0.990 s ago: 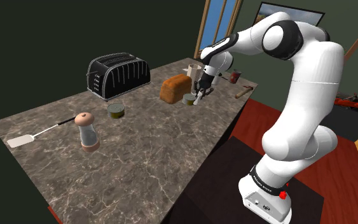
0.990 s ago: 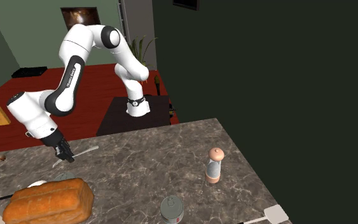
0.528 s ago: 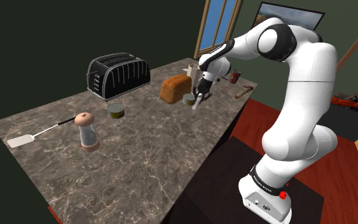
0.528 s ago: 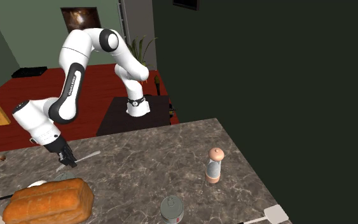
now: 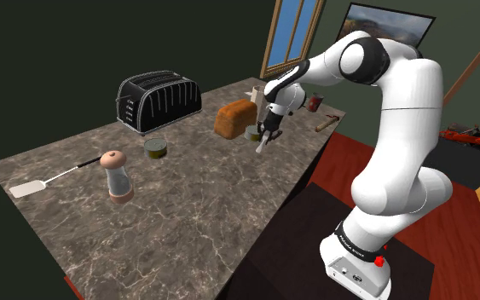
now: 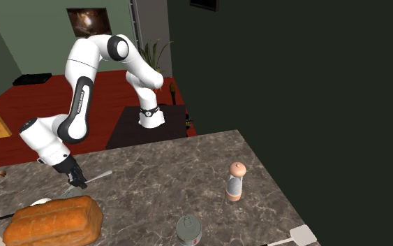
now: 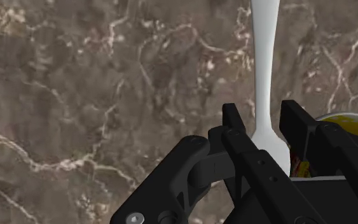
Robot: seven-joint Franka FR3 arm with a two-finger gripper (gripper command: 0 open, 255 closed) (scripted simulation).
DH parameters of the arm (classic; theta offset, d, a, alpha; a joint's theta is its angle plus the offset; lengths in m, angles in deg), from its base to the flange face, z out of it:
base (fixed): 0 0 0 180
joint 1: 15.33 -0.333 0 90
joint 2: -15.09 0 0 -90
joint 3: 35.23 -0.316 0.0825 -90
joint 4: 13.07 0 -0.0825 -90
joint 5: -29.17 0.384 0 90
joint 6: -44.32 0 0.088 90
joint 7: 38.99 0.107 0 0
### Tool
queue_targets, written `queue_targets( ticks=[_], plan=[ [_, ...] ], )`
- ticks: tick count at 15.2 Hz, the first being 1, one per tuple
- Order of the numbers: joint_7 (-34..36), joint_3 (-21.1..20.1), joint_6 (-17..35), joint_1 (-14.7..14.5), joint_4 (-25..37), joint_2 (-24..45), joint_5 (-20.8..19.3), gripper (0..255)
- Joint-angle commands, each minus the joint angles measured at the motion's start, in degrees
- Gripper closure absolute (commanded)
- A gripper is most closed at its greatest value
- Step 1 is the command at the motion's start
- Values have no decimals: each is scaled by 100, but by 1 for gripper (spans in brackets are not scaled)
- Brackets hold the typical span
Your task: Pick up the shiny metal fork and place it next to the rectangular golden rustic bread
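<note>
- Shoulder view: gripper (image 5: 264,136) pinching a pale fork (image 5: 261,144) over the marbled counter (image 5: 187,200), just beside the golden bread loaf (image 5: 235,118).
- Second exterior view: fork juts sideways from the gripper, near the loaf.
- Wrist view: fingers (image 7: 247,156) clasp the fork's broad end.

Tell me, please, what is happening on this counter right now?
The white arm is handling a pale fork. Its black gripper has the jaws shut on the fork and holds it low over the brown marbled counter, close to the golden-brown bread loaf. The fork is not yet released.
</note>
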Motion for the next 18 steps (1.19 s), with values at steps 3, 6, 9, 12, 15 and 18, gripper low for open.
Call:
queue_targets(
  ticks=[3, 6, 9, 12, 15, 18],
  plan=[
    [-5, 0, 9, 2, 5, 11, 2, 255],
    [-4, 0, 9, 2, 4, 11, 2, 0],
    [-5, 0, 10, 2, 4, 11, 2, 0],
    [11, 19, -141, 20, 35, -106, -24, 0],
    [54, 70, -572, 72, 159, -403, -93, 0],
    [54, 70, -572, 72, 159, -403, -93, 0]
  ],
)
